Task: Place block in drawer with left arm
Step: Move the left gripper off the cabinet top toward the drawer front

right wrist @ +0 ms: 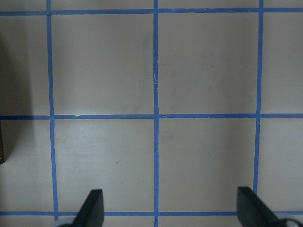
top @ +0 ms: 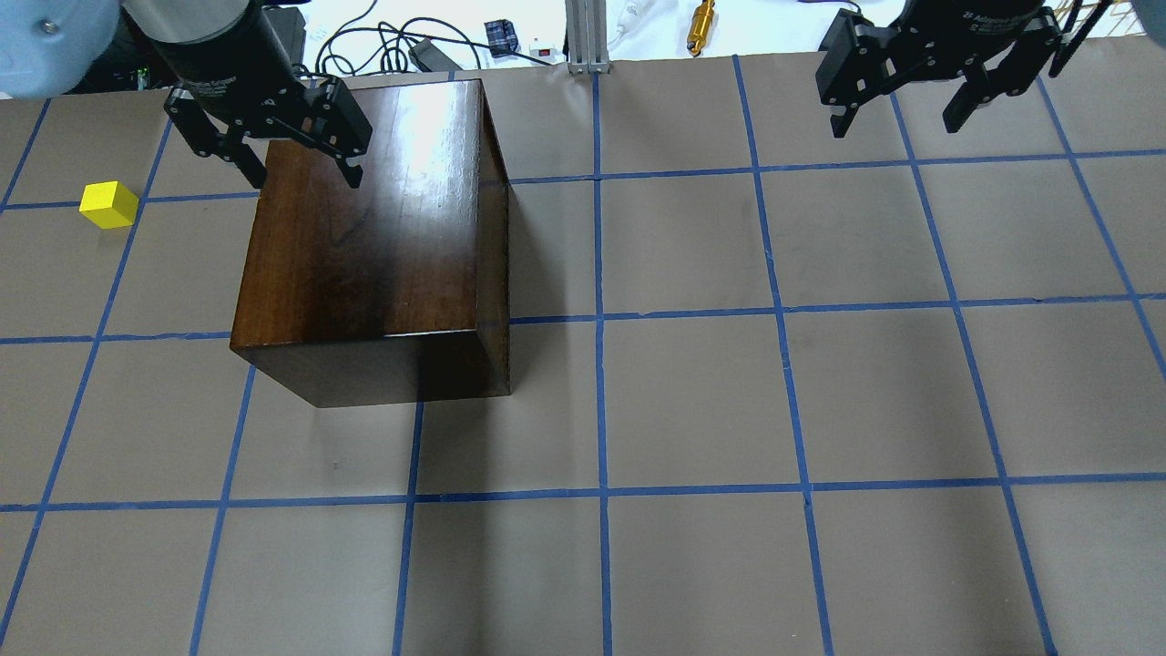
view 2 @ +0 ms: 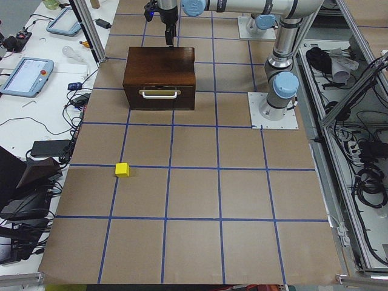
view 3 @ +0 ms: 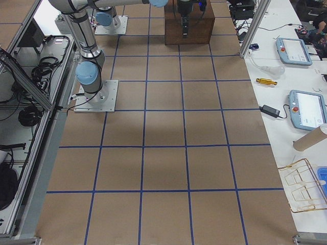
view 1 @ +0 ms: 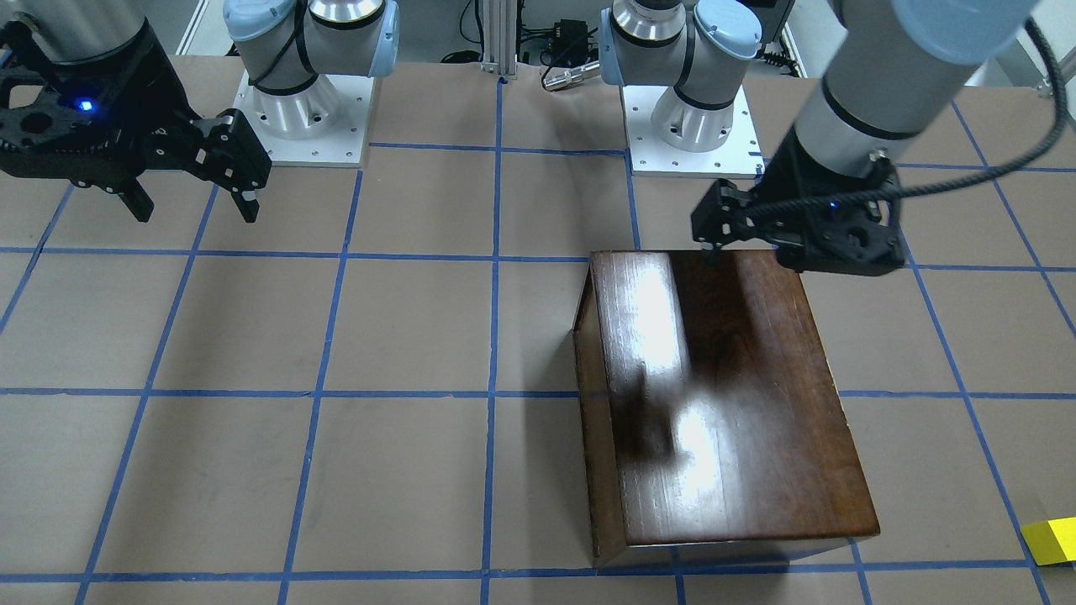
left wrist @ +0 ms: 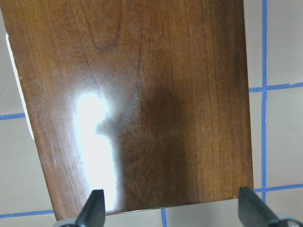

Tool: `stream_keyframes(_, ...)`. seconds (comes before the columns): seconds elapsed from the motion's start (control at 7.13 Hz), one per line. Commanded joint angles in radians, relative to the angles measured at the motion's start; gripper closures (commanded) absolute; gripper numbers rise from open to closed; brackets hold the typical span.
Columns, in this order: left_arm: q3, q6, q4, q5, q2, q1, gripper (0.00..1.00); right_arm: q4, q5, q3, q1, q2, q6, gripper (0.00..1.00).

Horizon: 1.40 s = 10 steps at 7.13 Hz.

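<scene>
The yellow block (top: pixel 108 204) lies on the brown table, apart from the box on its handle side; it also shows in the exterior left view (view 2: pixel 122 170) and the front-facing view (view 1: pixel 1051 540). The dark-brown wooden box (top: pixel 364 246) stands with its drawer (view 2: pixel 159 94) shut, its pale handle showing in the exterior left and left wrist views. My left gripper (top: pixel 305 173) is open and empty, hovering over one end of the box top (left wrist: pixel 156 94). My right gripper (top: pixel 897 123) is open and empty, high over bare table, far from the box.
The two arm bases (view 1: pixel 307 109) (view 1: pixel 693 118) stand on white plates at the robot's edge. An aluminium post (top: pixel 586 36), cables and a brass cylinder (top: pixel 702 16) lie past the table edge. Blue tape lines grid the table (top: pixel 692 401).
</scene>
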Motion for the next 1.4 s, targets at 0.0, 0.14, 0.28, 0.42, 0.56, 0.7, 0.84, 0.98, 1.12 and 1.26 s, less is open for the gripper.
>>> stream_keyframes(0.0, 0.005, 0.121, -0.037, -0.070, -0.023, 0.175, 0.00, 0.000, -0.001, 0.000, -0.001, 0.000, 0.000, 0.00)
stream_keyframes(0.14, 0.002, 0.164, -0.040, -0.123, -0.048, 0.246, 0.00, 0.000, -0.001, 0.000, 0.000, 0.000, 0.000, 0.00)
stream_keyframes(0.28, 0.000, 0.238, -0.040, -0.140, -0.084, 0.289, 0.00, 0.000, -0.001, 0.000, 0.000, -0.001, 0.000, 0.00)
stream_keyframes(0.42, 0.002, 0.269, -0.040, -0.172, -0.118, 0.335, 0.00, 0.000, -0.001, 0.000, -0.001, 0.000, 0.000, 0.00)
stream_keyframes(0.56, 0.000, 0.298, -0.041, -0.223, -0.152, 0.384, 0.00, 0.000, -0.001, 0.000, -0.001, 0.000, 0.000, 0.00)
stream_keyframes(0.7, -0.001, 0.354, -0.037, -0.255, -0.193, 0.415, 0.00, 0.000, -0.001, 0.000, -0.001, 0.000, 0.000, 0.00)
stream_keyframes(0.84, -0.018, 0.419, -0.029, -0.289, -0.228, 0.425, 0.00, 0.000, -0.001, 0.000, -0.001, 0.000, 0.000, 0.00)
stream_keyframes(0.98, -0.067, 0.425, 0.026, -0.379, -0.235, 0.431, 0.00, 0.000, -0.001, 0.000, 0.000, 0.000, 0.000, 0.00)
stream_keyframes(1.12, -0.134, 0.423, 0.151, -0.381, -0.235, 0.431, 0.00, 0.000, -0.001, 0.000, 0.000, 0.000, 0.000, 0.00)
stream_keyframes(1.26, -0.180, 0.429, 0.198, -0.381, -0.233, 0.434, 0.00, 0.000, -0.001, 0.000, 0.000, 0.000, 0.000, 0.00)
